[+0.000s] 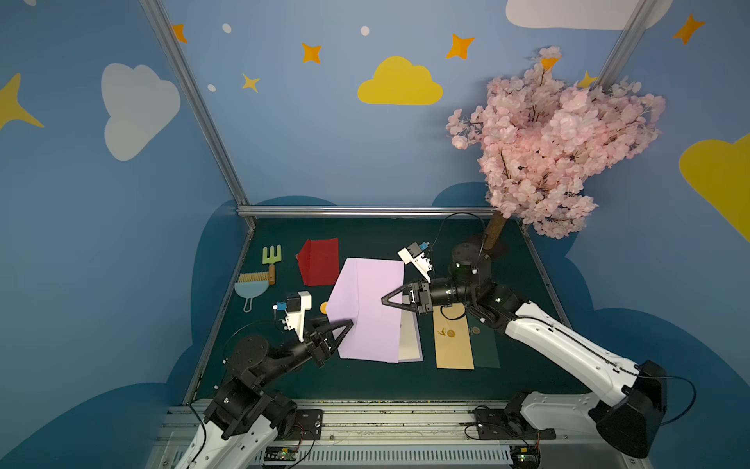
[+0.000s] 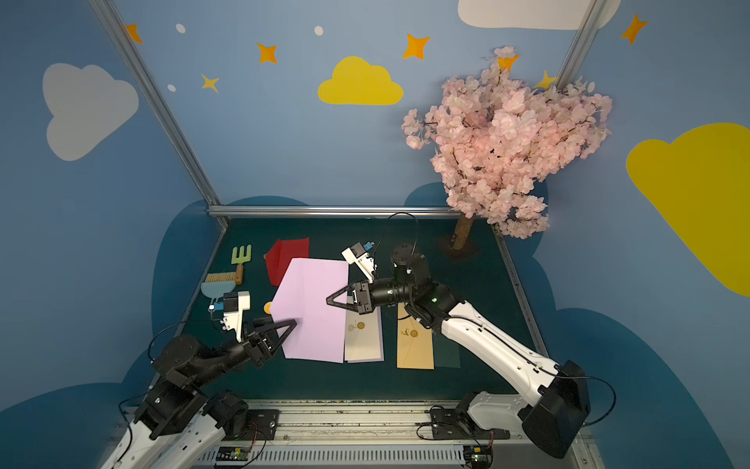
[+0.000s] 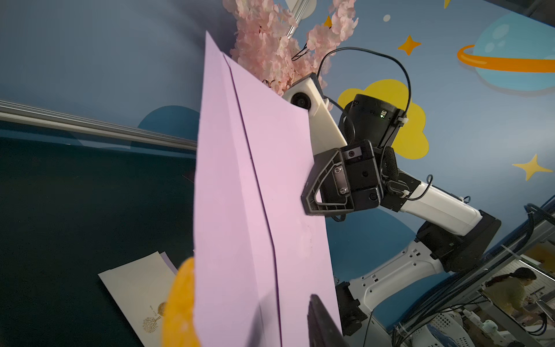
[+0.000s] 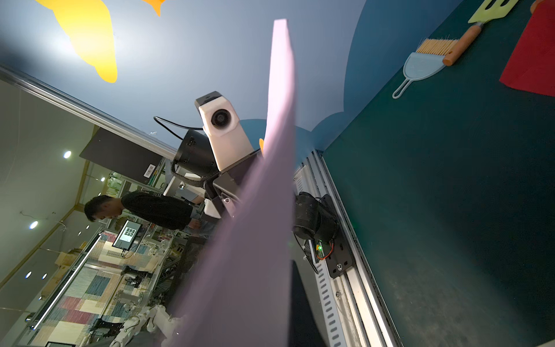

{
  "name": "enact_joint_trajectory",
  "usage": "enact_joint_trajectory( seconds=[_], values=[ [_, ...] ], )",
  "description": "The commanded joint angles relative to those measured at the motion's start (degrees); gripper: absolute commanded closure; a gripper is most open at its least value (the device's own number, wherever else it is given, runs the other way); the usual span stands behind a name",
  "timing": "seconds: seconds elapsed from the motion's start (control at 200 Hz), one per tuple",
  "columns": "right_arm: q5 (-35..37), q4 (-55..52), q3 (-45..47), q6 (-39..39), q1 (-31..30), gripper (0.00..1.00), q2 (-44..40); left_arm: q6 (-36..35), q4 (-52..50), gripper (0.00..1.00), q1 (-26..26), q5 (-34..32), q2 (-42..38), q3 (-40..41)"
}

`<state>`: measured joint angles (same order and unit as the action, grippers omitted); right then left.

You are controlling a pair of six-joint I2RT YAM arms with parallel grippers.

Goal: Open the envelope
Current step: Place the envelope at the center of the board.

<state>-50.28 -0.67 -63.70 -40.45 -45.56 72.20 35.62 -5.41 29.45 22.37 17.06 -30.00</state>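
Above the green table (image 1: 324, 381), near its middle, the lilac envelope (image 1: 365, 312) is held aloft and tilted, its flap spread open to the left of the dark line seen in the left wrist view (image 3: 240, 195). At its right edge the right gripper (image 1: 384, 300) is clamped tight on the paper, as the left wrist view confirms (image 3: 306, 192). At the lower left edge the left gripper (image 1: 348, 323) has one finger (image 3: 321, 324) in front of the sheet, with the paper running in between the jaws; whether they pinch it or only straddle it cannot be told. Partly under the envelope lies a cream envelope (image 2: 363, 341), beside it a tan envelope (image 1: 452, 343) with a gold seal and a dark green envelope (image 1: 485, 345). A red envelope (image 1: 320, 262), an orange disc (image 1: 323, 307), a dustpan (image 1: 251, 289) and a green rake (image 1: 272, 253) lie to the far left. A pink blossom tree (image 1: 556, 138) stands in the far right corner.
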Motion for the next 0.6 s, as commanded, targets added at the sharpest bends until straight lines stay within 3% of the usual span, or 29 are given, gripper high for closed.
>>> enact_joint_trajectory(
  seconds=[0.0,0.596],
  values=[
    [-1.1,2.1,0.6,1.0,0.4,1.0,-1.2,2.7,4.4,0.67,-1.7,4.7,0.5,1.1],
    [-2.2,6.4,1.5,-1.6,1.6,1.0,-0.9,8.9,10.4,0.97,-7.8,11.8,2.4,3.5]
  ],
)
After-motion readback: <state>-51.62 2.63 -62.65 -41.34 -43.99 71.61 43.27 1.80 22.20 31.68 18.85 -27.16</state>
